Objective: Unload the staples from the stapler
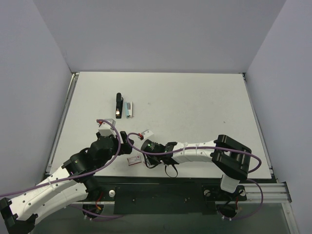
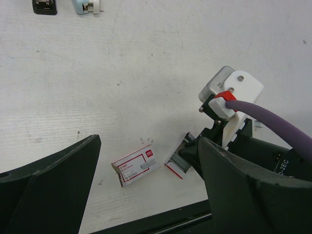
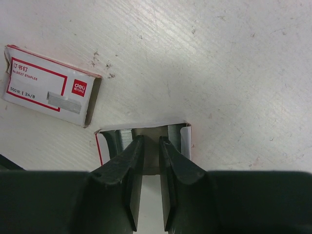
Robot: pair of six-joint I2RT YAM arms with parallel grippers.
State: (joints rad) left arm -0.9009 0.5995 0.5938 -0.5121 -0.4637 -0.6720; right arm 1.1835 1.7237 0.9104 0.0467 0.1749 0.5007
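Observation:
The black stapler lies left of the middle of the table, its silvery tip towards me. Its end shows at the top edge of the left wrist view. My right gripper reaches down into an open white staple tray with grey staples in it. Its jaws stand a narrow gap apart with nothing between them. It also shows in the top view and in the left wrist view. My left gripper is wide open and empty above the table.
A white and red staple box sleeve lies left of the tray near the front edge, also in the wrist views. A small light-blue tool lies just right of the stapler. The table's black front edge is close.

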